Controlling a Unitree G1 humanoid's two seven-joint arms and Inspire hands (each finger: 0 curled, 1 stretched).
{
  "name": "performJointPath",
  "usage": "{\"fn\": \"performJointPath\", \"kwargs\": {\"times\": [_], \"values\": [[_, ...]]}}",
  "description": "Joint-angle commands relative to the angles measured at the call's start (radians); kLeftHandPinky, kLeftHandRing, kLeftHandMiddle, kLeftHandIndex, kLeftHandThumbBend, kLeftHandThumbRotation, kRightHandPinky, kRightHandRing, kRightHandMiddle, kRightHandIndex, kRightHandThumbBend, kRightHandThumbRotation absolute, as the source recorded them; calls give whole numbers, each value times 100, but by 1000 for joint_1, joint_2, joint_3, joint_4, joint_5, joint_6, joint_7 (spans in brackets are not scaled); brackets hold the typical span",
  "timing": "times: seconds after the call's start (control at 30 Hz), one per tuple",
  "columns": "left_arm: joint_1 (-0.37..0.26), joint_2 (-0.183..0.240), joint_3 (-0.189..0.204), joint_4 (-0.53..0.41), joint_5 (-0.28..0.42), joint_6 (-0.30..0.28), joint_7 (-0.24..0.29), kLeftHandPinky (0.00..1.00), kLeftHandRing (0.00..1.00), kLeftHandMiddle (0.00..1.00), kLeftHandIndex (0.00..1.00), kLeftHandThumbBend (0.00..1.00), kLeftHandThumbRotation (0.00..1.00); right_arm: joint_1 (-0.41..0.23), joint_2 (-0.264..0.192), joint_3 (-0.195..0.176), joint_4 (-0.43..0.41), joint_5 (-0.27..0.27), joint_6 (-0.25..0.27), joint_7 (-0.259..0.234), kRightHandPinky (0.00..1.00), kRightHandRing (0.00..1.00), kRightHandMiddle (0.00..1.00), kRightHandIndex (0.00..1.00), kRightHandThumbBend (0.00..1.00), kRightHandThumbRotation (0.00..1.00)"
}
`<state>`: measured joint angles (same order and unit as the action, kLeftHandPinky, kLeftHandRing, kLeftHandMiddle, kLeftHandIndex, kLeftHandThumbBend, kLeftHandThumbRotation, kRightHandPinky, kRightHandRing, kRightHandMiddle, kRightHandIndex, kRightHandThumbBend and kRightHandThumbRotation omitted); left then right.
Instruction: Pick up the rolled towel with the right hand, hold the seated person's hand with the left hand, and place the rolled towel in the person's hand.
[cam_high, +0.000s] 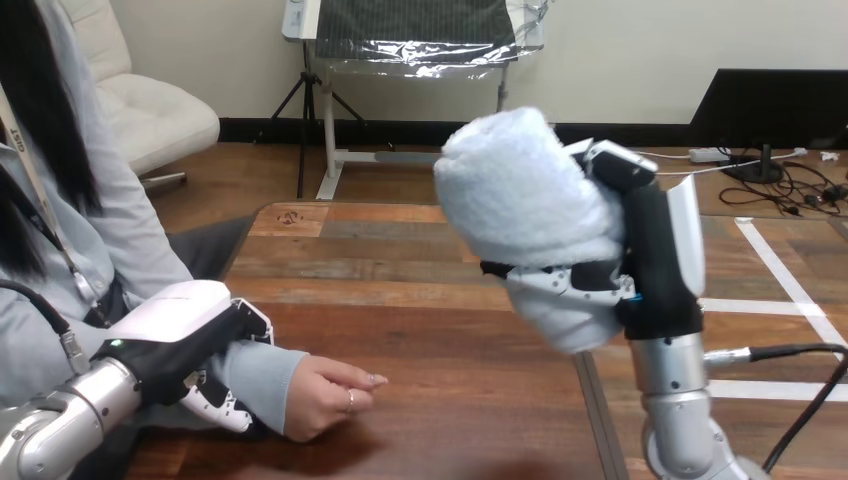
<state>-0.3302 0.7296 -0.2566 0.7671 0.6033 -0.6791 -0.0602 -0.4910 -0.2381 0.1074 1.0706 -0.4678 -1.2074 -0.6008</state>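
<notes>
My right hand (655, 255) is raised above the table's right half, fingers curled round the rolled white towel (525, 190), which sticks out up and to the left of it. At the lower left my left hand (190, 345) lies over the person's forearm (255, 370), its fingers curled round the sleeve just behind the wrist. The person's hand (325, 395) rests on the table, loosely closed, fingers pointing right. The towel is well above and to the right of that hand.
The wooden table (400, 290) stretches from the left edge near the person to a seam at the right. The person's torso sits at the view's left edge. A black cable runs near my right forearm at the lower right.
</notes>
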Motion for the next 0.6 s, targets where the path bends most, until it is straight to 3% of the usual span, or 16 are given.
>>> {"fn": "performJointPath", "kwargs": {"times": [0.0, 0.2, 0.57], "values": [[-59, -2, 35, -105, -46, -26, 11, 28, 33, 38, 38, 79, 0, -51, 9, -7, 10, 9, 4, 4, 14, 18, 21, 19, 63, 0], [-69, -1, 39, -147, -45, -15, 6, 27, 32, 37, 37, 80, 0, -59, 19, -2, 34, 14, 8, 19, 14, 18, 21, 18, 63, 0], [-86, -4, 58, -257, -83, 33, -61, 27, 33, 37, 36, 82, 0, -75, 37, 4, 71, 18, 18, 42, 14, 18, 21, 18, 64, 0]]}}
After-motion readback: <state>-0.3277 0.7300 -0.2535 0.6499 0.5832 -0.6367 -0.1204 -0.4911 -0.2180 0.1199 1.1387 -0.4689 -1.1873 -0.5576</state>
